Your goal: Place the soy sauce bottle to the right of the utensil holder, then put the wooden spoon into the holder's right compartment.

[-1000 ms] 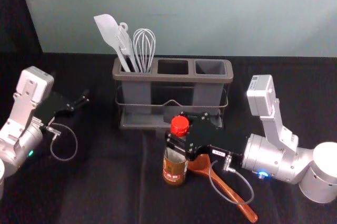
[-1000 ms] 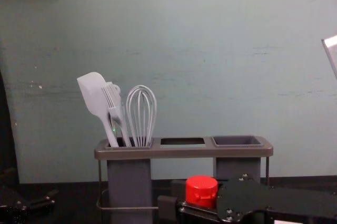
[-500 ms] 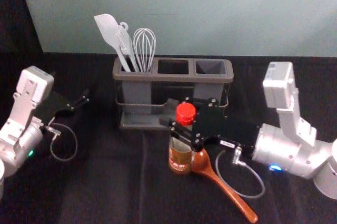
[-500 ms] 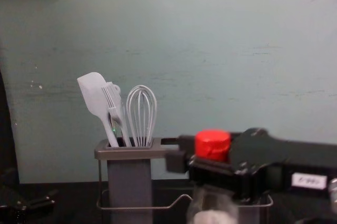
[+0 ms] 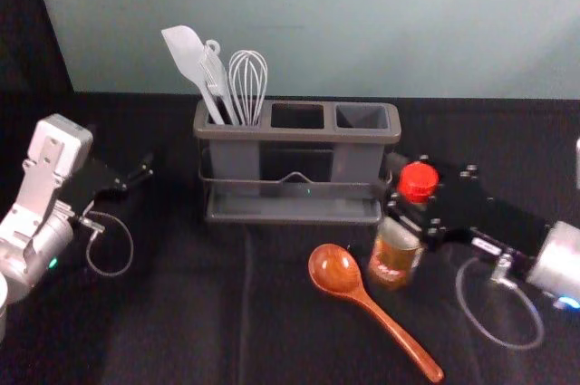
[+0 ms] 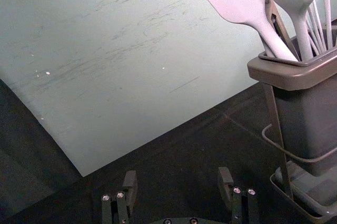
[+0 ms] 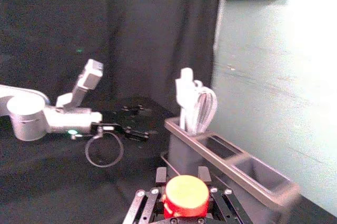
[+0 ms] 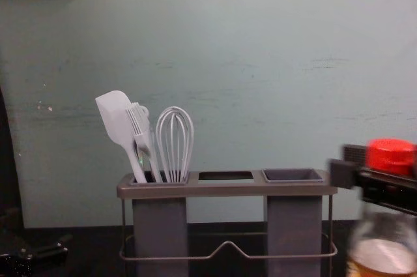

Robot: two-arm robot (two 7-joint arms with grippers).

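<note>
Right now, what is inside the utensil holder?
In the utensil holder, the left compartment holds a spatula, a brush, a whisk and another partly hidden tool; its walls cover their lower ends. Nothing sticks up from the middle opening or right compartment, whose bottom is unclear.

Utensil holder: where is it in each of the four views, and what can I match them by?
Head view: utensil holder upper centre, beyond the wooden spoon.
Chest view: low centre, left of the soy sauce bottle.
Left wrist view: partly out of frame, past the left gripper.
Right wrist view: beyond the right gripper, which holds the bottle.
Shared landmark: the pale spatula standing in it.
</note>
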